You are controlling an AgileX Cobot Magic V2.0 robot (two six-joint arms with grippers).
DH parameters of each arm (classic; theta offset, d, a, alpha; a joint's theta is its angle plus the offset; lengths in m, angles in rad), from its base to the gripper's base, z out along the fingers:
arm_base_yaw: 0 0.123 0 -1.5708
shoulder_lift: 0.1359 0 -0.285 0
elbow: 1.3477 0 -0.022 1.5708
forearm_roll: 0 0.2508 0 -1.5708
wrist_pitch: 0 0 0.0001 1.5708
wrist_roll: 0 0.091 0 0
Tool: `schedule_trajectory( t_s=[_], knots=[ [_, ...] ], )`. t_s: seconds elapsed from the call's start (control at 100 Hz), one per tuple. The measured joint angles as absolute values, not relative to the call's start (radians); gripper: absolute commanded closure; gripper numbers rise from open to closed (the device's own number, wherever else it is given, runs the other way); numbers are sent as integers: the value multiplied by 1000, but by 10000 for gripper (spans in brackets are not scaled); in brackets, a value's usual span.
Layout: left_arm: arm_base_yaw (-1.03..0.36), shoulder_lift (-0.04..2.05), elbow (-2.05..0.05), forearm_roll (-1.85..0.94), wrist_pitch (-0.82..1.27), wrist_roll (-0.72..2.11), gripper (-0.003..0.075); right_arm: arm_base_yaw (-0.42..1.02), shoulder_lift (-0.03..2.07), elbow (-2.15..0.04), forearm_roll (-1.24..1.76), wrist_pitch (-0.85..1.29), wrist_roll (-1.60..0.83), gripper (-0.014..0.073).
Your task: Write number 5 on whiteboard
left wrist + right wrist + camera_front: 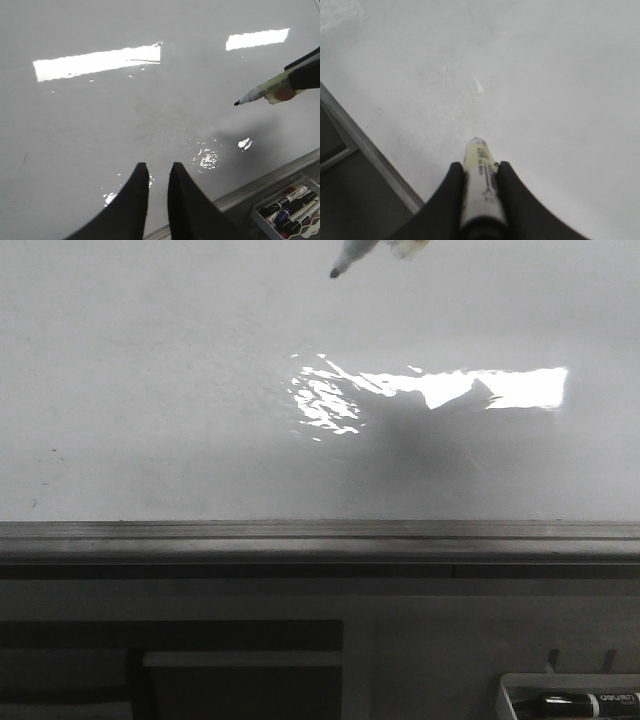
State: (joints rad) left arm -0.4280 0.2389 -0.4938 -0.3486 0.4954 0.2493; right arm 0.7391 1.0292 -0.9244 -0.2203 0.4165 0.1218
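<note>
The whiteboard [150, 390] fills the upper front view, glossy with a glare patch; it also shows in the left wrist view [100, 125] and the right wrist view [545, 75]. No strokes of the number 5 show on it. My right gripper [479, 165] is shut on a white marker [481, 185] with yellowish tape. The marker's black tip [335, 273] points at the board near the top of the front view; the marker also shows in the left wrist view [260, 92], its shadow lying apart from the tip. My left gripper [158, 167] is empty over the board's lower part, jaws a narrow gap apart.
The board's grey metal rim [320, 535] runs along its lower edge, with dark grey cabinet panels [240, 660] below. A tray of spare markers [287, 205] sits below the rim at the right and shows in the front view [570, 702].
</note>
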Motion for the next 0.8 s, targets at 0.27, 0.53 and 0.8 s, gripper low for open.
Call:
schedule_trajectory(
  t_s=[0.27, 0.53, 0.8],
  knots=[
    [-428, 239, -494, -361, 495, 249, 648, 800, 1058, -959, -366, 488, 292, 629],
    [-428, 239, -494, -361, 495, 249, 648, 823, 1139, -959, -398, 451, 306, 629],
    [-428, 239, -494, -361, 495, 249, 648, 818, 1152, -959, -472, 397, 307, 629]
  ],
)
